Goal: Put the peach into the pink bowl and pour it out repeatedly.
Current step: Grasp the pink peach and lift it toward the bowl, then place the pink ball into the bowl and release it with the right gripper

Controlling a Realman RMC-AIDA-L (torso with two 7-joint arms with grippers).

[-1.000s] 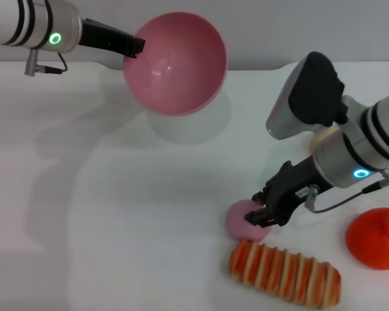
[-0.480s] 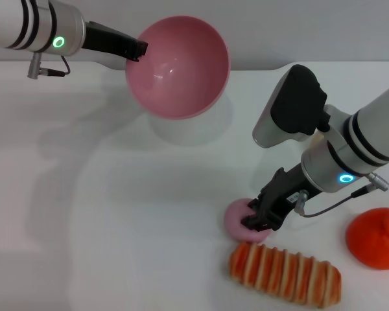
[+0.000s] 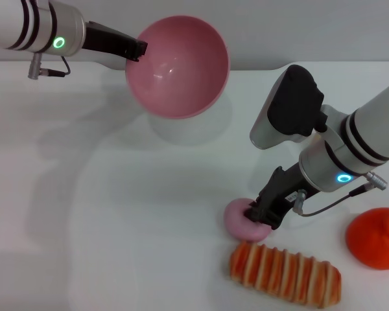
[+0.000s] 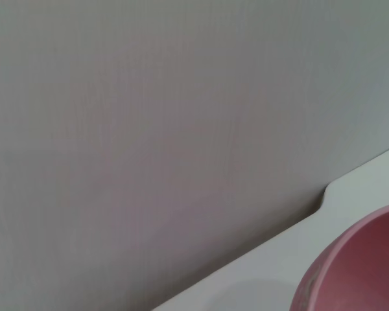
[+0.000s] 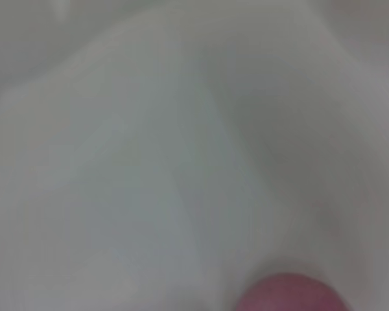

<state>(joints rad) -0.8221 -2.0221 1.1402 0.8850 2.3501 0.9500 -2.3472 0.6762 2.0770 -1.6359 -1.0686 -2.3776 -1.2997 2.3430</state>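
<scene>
Above the surface (image 3: 117,214), left gripper (image 3: 137,48) fingers grasp pink bowl (image 3: 176,66) rim, tilted; right gripper (image 3: 259,214) fingers clenched on peach (image 3: 238,219).

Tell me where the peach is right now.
In the head view the peach lies on the white table at lower right, just behind the striped bread roll, with the right tool down against it.

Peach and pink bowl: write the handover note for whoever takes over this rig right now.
Left tool: shut on the rim of the pink bowl, held tilted above the table; bowl empty.
Right tool: down at the peach, which sits on the table beside a striped bread roll; grip unclear.
Done: bowl lifted.
Left: grasp peach, drop it in bowl, pour out, repeat.
</scene>
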